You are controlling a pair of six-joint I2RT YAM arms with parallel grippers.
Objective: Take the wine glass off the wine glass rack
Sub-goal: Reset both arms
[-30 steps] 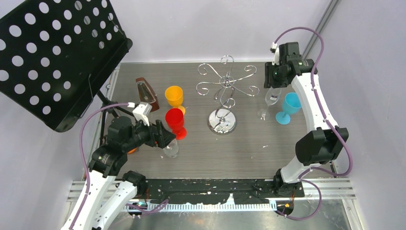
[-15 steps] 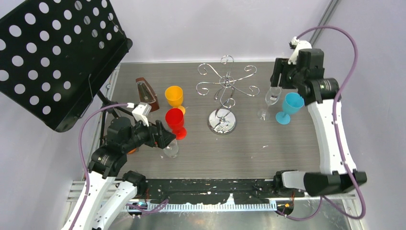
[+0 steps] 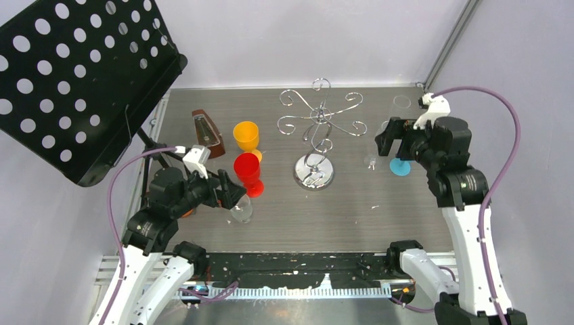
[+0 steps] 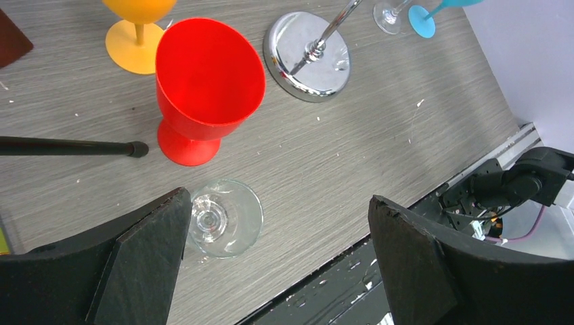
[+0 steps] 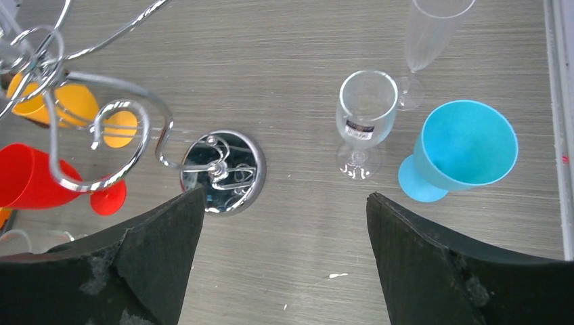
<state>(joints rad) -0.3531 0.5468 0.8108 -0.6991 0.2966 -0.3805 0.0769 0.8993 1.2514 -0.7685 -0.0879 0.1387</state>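
Note:
The chrome wine glass rack (image 3: 318, 125) stands mid-table on its round mirrored base (image 3: 313, 171), and no glass hangs on its curled arms (image 5: 101, 128). One clear wine glass (image 4: 223, 218) stands upright on the table just beside the left finger of my open left gripper (image 4: 277, 203), untouched. A second clear wine glass (image 5: 365, 115) with a small label stands right of the rack, beside a blue goblet (image 5: 467, 145). My right gripper (image 5: 284, 196) hovers above and nearer than that glass, open wide and holding nothing.
A red goblet (image 4: 206, 88) and an orange goblet (image 3: 246, 135) stand left of the rack. A brown metronome (image 3: 208, 132) and a black perforated music stand (image 3: 81, 74) are at the far left. A tall clear flute (image 5: 433, 34) stands behind the labelled glass.
My right arm has drawn back from the far right corner toward me, its jaws spreading wide, leaving the labelled glass standing. The left gripper opened a little more and barely moved.

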